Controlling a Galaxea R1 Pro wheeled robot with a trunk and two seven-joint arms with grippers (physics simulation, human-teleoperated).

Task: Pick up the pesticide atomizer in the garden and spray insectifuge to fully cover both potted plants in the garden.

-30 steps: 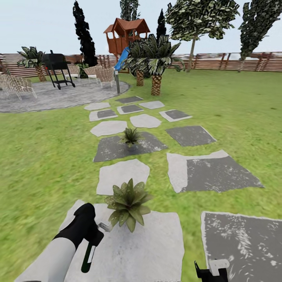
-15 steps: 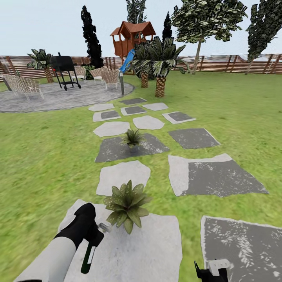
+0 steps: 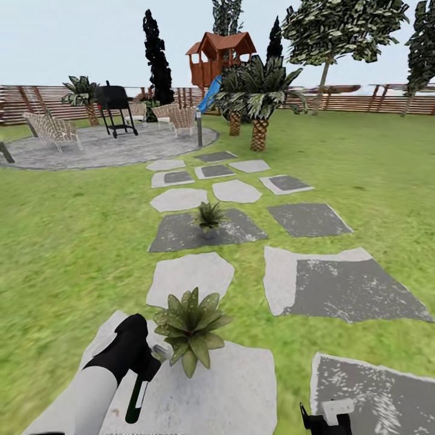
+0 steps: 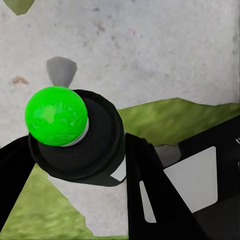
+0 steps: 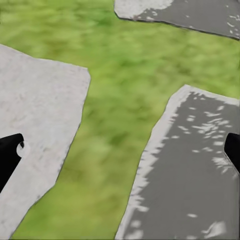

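My left gripper point(image 3: 140, 366) is shut on the pesticide atomizer point(image 3: 136, 397), a slim dark-green bottle hanging downward with its whitish trigger head point(image 3: 161, 350) pointing toward the near potted plant point(image 3: 190, 329). That plant stands on a pale stepping stone point(image 3: 229, 393), just right of the gripper. In the left wrist view the bottle's bright green end point(image 4: 56, 115) and dark body sit between black fingers point(image 4: 150, 185). The second potted plant point(image 3: 209, 215) stands farther ahead on a dark stone point(image 3: 181, 232). My right gripper point(image 3: 326, 418) is low at the front, open over grass and stones point(image 5: 122, 152).
Stepping stones point(image 3: 347, 290) run ahead across the lawn to a round paved patio point(image 3: 103, 148) with chairs and a grill point(image 3: 115, 109). Palms point(image 3: 258, 103), a playhouse point(image 3: 220, 57) and the brown slatted fence point(image 3: 362, 99) stand at the back.
The whole view has shifted to the right and slightly down as the camera turned. My left gripper keeps the atomizer beside the near plant; the right gripper is unchanged.
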